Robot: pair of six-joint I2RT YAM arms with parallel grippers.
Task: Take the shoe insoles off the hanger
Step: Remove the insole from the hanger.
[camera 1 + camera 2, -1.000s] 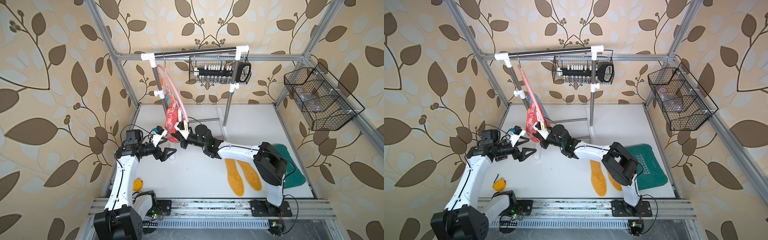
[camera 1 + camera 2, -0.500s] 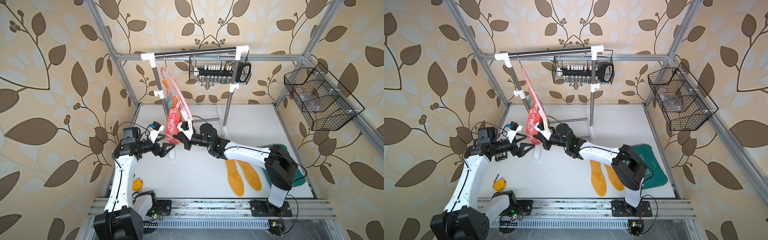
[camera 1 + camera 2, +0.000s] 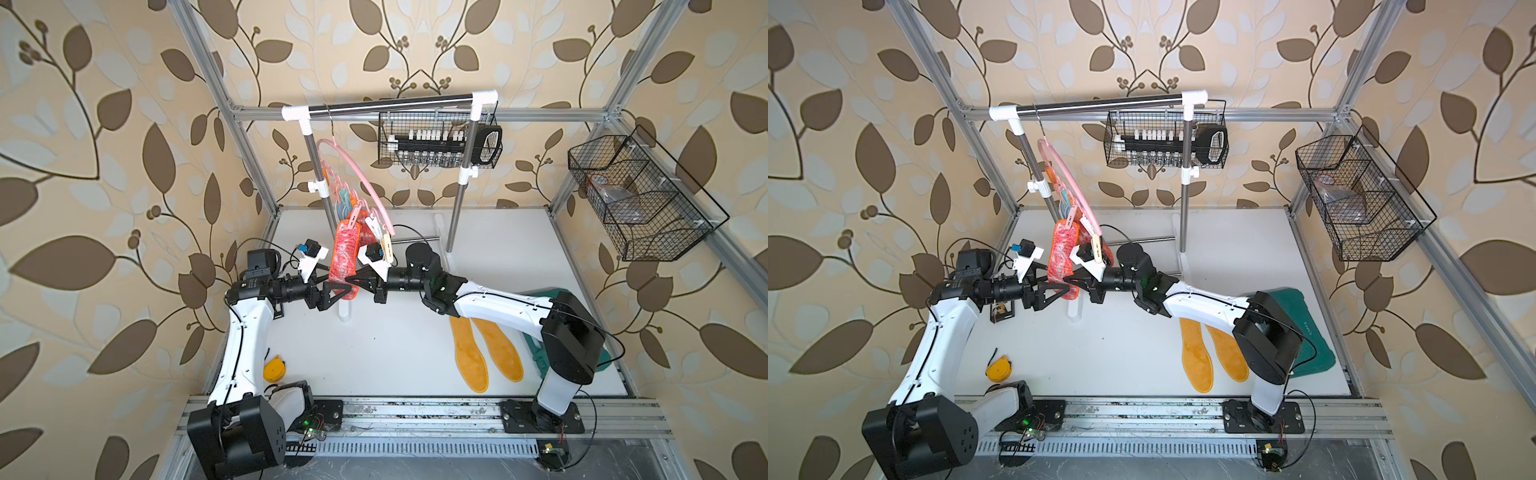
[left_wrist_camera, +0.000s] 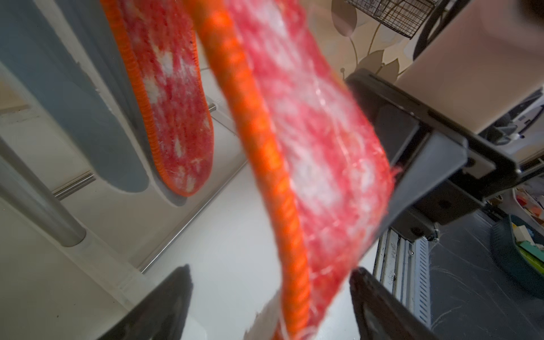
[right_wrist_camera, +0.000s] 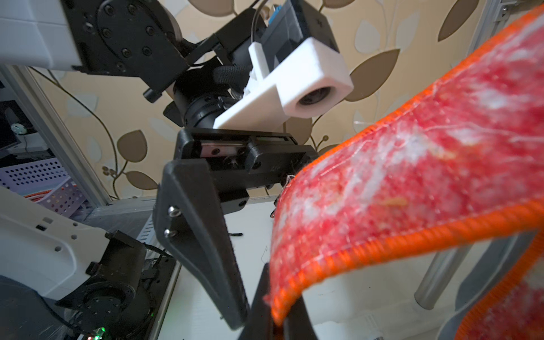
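The pink hanger (image 3: 365,183) hangs by its hook from the steel rack. A red-and-white insole (image 3: 343,257) with an orange rim hangs from a clip. Its lower end is pinched in my shut right gripper (image 3: 353,286), which shows in the right wrist view too (image 5: 276,315). My left gripper (image 3: 334,291) is open, one jaw on each side of the same lower end (image 4: 318,164), with a gap on one side. Behind it hang the second red-and-white insole (image 4: 173,117) and a grey-blue insole (image 4: 73,103). Two orange-yellow insoles (image 3: 469,353) (image 3: 496,349) lie flat on the table.
The rack's steel posts (image 3: 455,216) stand on the white table, one (image 4: 38,212) close behind the hanging insoles. Wire baskets hang at the back (image 3: 440,141) and on the right wall (image 3: 640,195). A dark green case (image 3: 1304,320) lies under the right arm. A yellow tape measure (image 3: 274,370) lies front left.
The hanger has swung and turned, with its arch now spread wider. My left gripper has come in around the red-and-white insole's lower end and its jaws have narrowed a little. The right arm has risen a little, still gripping.
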